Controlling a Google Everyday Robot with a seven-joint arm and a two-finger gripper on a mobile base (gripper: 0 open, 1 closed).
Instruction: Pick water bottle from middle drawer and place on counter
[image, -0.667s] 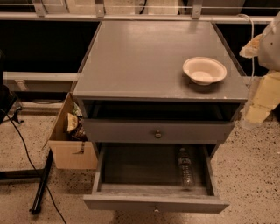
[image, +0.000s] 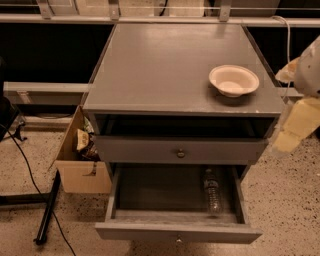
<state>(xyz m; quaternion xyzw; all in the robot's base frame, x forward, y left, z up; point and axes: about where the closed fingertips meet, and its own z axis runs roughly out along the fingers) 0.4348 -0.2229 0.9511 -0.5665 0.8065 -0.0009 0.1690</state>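
Note:
The water bottle (image: 212, 191) lies on its side in the open middle drawer (image: 150, 192), at the right end of its dark floor. The counter (image: 165, 65) is the flat grey cabinet top above. A cream round bowl (image: 233, 80) sits on the counter near its front right corner. My gripper (image: 295, 127) hangs at the far right edge of the view, beside the cabinet's right side and above the drawer's level, apart from the bottle.
The upper drawer with a brass knob (image: 180, 153) is shut above the open one. An open cardboard box (image: 80, 155) of clutter stands on the floor to the cabinet's left. A black stand leg (image: 47, 210) and cable lie at lower left.
The view has not shifted; the gripper stays at the right edge beside the cabinet. The bottle and bowl have not moved.

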